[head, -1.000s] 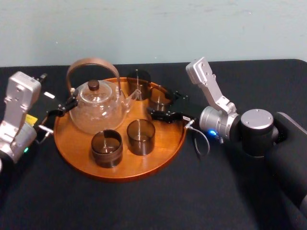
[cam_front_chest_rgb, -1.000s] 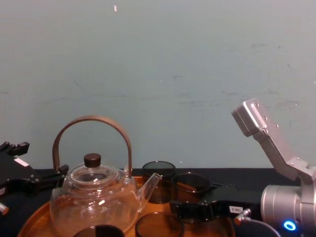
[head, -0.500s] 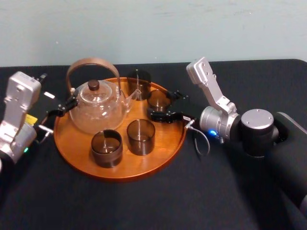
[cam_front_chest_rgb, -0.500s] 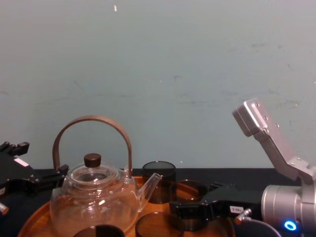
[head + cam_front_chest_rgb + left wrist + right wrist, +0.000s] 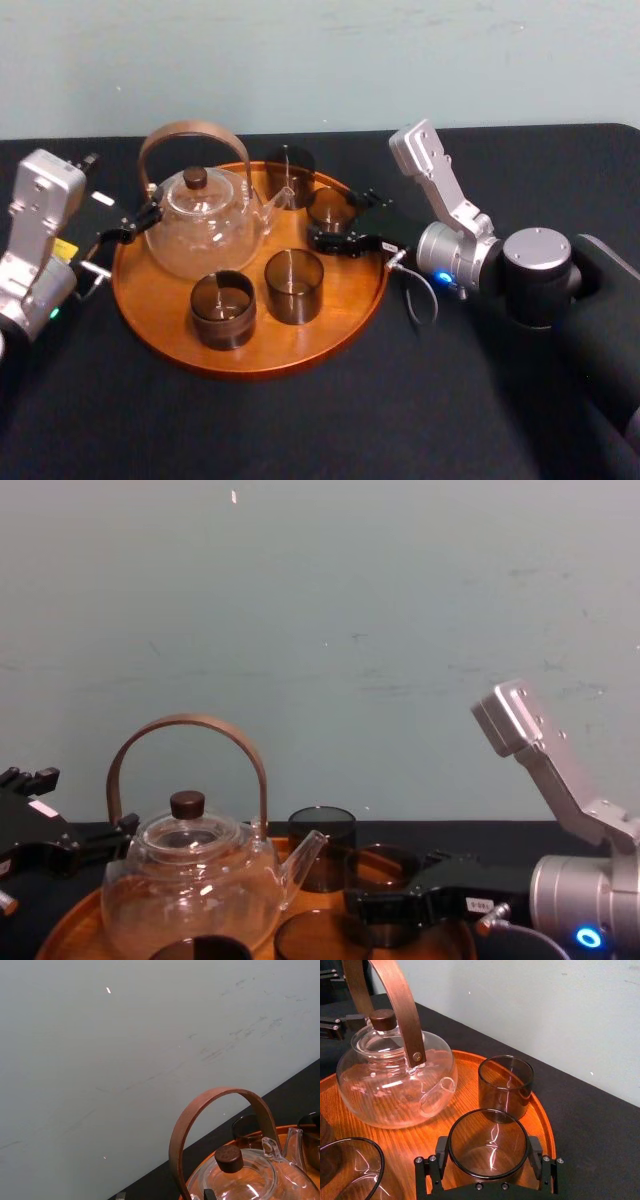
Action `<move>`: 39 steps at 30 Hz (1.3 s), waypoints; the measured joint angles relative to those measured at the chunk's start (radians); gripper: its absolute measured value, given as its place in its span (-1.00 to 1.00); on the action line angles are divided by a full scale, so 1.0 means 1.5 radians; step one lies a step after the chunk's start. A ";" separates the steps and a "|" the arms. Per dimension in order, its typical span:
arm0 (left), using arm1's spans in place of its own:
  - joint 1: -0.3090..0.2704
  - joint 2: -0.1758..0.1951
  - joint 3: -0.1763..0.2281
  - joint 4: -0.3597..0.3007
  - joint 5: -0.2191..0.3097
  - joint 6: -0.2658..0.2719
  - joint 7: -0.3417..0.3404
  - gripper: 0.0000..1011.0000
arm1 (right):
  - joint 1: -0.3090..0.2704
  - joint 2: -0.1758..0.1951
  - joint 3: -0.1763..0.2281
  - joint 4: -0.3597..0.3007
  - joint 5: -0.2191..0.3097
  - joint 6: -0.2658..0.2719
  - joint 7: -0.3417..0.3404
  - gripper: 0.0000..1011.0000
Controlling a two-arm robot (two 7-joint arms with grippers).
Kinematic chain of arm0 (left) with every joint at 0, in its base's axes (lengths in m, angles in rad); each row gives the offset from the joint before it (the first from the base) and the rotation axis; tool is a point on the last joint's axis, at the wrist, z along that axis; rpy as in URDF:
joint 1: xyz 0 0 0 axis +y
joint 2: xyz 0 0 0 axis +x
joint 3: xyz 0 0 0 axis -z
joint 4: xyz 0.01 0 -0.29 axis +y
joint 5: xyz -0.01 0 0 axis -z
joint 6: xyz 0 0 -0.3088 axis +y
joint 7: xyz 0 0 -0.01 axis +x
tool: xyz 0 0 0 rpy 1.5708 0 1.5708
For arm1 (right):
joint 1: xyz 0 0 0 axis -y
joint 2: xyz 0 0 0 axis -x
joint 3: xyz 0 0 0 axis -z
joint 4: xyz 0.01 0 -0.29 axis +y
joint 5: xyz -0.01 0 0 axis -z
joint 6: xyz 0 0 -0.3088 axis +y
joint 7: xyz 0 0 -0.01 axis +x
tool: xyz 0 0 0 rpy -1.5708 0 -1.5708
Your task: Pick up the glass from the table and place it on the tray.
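Both pads [image 5: 443, 1154] of the right hand [image 5: 488, 1152] sat at opposite sides of the glass [image 5: 487, 1135]. The hand was fully open, so I judged it no longer clamped on the glass. The glass stood upright on the far right part of the tray [image 5: 262, 366], inside the rim. Its base looked to be down on the wood, though the exact contact was hard to tell through the smoky wall.

Just beyond it, toward the far edge, stood a second glass [image 5: 506, 1085], close but apart. The teapot [image 5: 200, 228] sat to the left with its spout pointing toward the released glass and not touching it. Two more glasses [image 5: 222, 308] stood side by side on the near part of the tray.

By my reading, the pick-up and the carry were done, since the glass was over the tray and not on the black worktop [image 5: 450, 400]. What was left was to confirm it rested flat and draw the hand back to the right without brushing the second glass or the spout.

The right arm reached in from the right, low across the tray's rim, with the hand held level at about glass height. A silver link rose at an angle above its wrist. The left hand [image 5: 128, 226] was parked at the tray's left edge, just beside the teapot.
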 joint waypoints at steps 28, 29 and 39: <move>0.000 0.000 0.000 0.000 0.000 0.000 0.000 1.00 | -0.007 0.012 -0.002 0.001 0.023 0.029 0.029 0.98; 0.000 0.000 0.000 0.000 0.000 0.000 0.000 1.00 | -0.008 0.013 -0.002 -0.002 0.023 0.029 0.029 0.98; 0.000 0.000 0.000 0.000 0.000 0.000 0.000 1.00 | -0.025 0.030 -0.004 -0.031 0.027 0.040 0.024 0.98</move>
